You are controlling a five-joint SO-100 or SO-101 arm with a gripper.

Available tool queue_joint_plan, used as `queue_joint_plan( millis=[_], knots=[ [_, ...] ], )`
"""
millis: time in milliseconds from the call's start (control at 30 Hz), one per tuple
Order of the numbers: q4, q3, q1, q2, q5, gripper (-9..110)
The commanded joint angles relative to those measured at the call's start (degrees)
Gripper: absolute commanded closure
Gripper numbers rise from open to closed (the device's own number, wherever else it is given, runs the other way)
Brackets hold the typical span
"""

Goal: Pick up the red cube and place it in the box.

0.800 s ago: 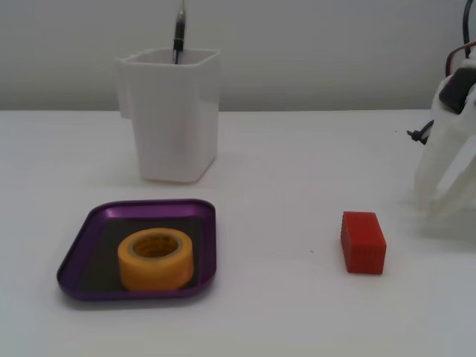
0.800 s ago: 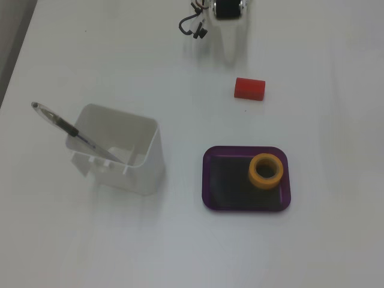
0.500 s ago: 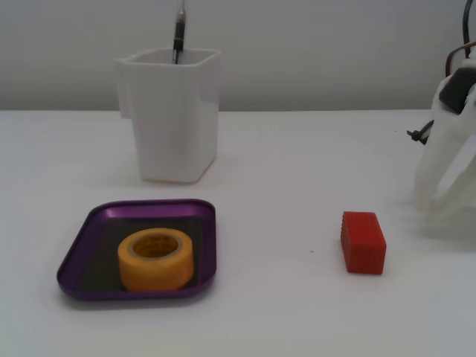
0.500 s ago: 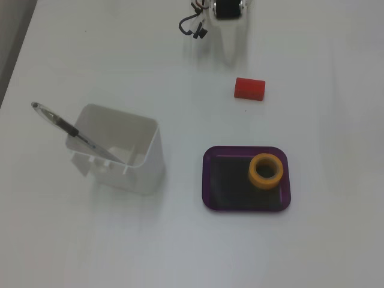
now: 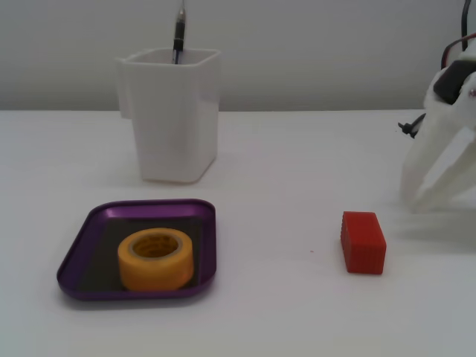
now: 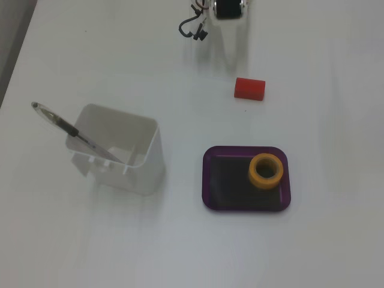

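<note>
White tabletop fills both fixed views, with a pale wall behind it in one of them. At the right edge of a fixed view the white gripper (image 5: 425, 199) points down toward the table, its 2 long fingers (image 5: 416, 167) closed together with nothing between them, tips near the surface. From above, in the other fixed view, only the arm's black motor (image 6: 227, 8) and a loop of cable (image 6: 193, 27) show at the top edge; the white fingers blend into the table there, so I cannot make them out from that side.

The red cube (image 5: 363, 242) lies on the bare table just beside the fingertips, apart from them, slightly longer than wide, with faintly ridged faces. Well apart from it sits the box (image 5: 76, 260), a shallow glossy purple tray with rounded corners and a dark floor. A yellow tape roll (image 5: 155, 258) lies flat inside the tray, toward 1 side. Behind the tray stands a tall white square cup (image 5: 173, 115) holding a pen (image 5: 178, 35) that leans against its rim
</note>
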Motion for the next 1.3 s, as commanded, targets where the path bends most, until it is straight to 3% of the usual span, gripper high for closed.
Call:
queue_joint_plan(
  millis=[0, 333, 500, 700, 833, 1267],
  knots=[
    [-5.36, -0.35, 0.26, 4.75, -0.53, 102],
    [-7.65, -12.74, -2.81, -2.37, -0.79, 102],
    [-7.47, -26.10, -4.83, -24.08, -2.29, 99],
    [-1.58, -44.82, -4.92, -56.07, -1.49, 82],
    [2.55, -54.05, -5.01, -72.86, 6.42, 75],
    [0.70, -60.73, -5.19, -93.52, 12.92, 70]
  ],
)
